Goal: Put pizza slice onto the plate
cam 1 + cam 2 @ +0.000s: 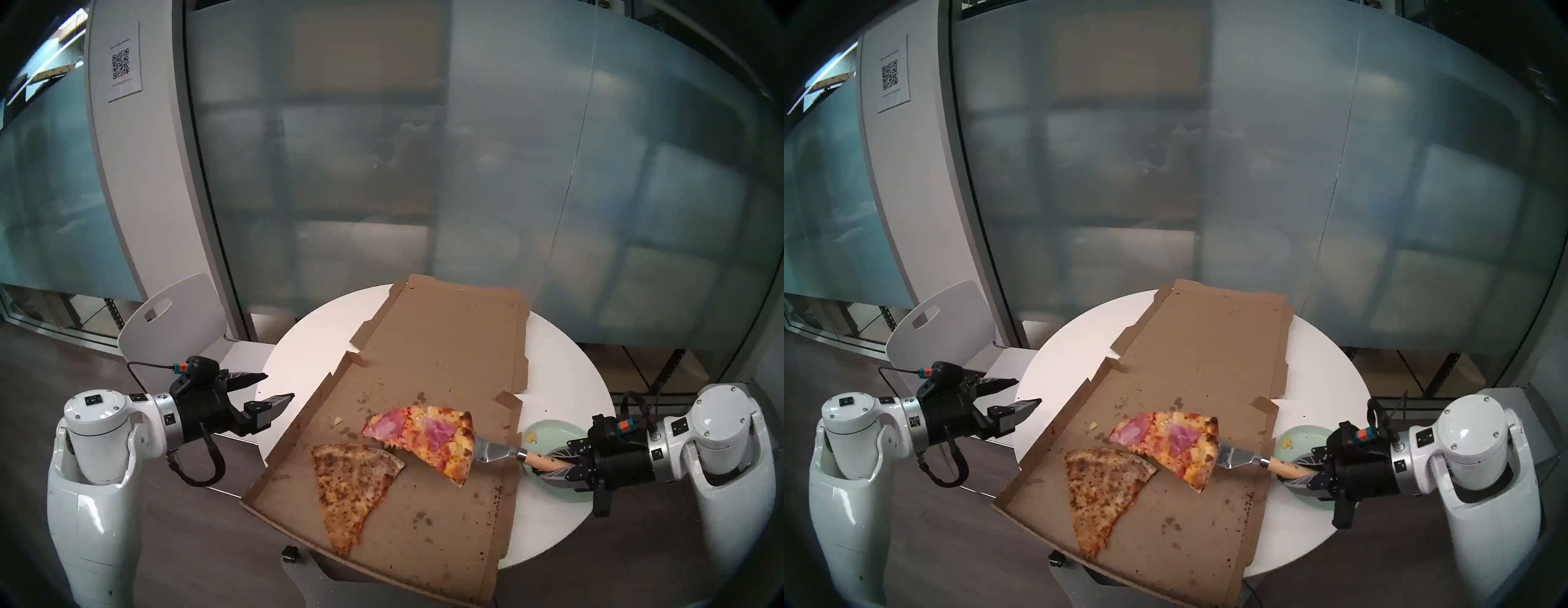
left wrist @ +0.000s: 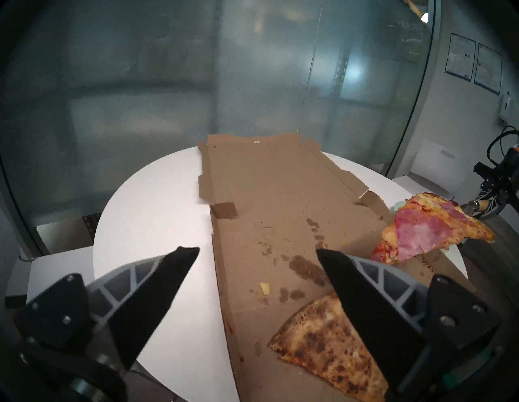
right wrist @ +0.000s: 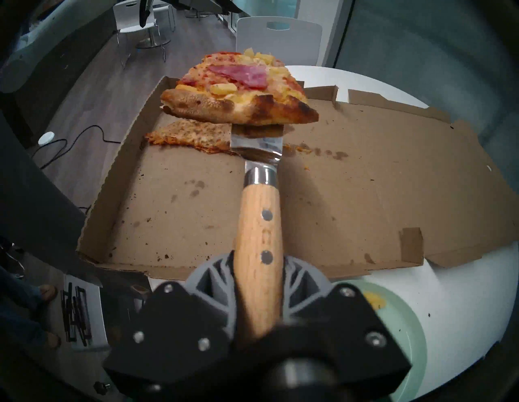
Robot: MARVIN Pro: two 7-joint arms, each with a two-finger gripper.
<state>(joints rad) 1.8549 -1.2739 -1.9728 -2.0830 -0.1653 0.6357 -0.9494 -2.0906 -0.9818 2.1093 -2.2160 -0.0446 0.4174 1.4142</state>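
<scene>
Item one: our right gripper [image 3: 258,297], its fingers [image 3: 210,283] closing tight around the wooden handle of a spatula [image 3: 257,224]; we are holding the tool roughly level, blade pointing away from the claw toward our left.

Item two: the pizza slice [image 1: 424,437], with ham and pineapple, is riding on the steel blade out ahead of the right claw, crust end nearest the claw, its tip drooping off the far side. It is hanging clear above the box floor.

Item three: the plate [image 1: 547,433], pale mint green, is sitting on the white round table [image 1: 564,373] directly beneath and just behind the right claw, a yellow scrap lying on it. The slice is not yet over it.

Item four: the open cardboard pizza box [image 1: 445,348] is lying ahead of both claws, between them.

Item five: a plain speckled slice [image 1: 352,479] is resting flat in the box, just beyond the lifted slice as seen from the right claw.

Item six: our left gripper [image 1: 271,390] is hovering beside the box's left edge, fingers spread wide, gripping nothing.
</scene>
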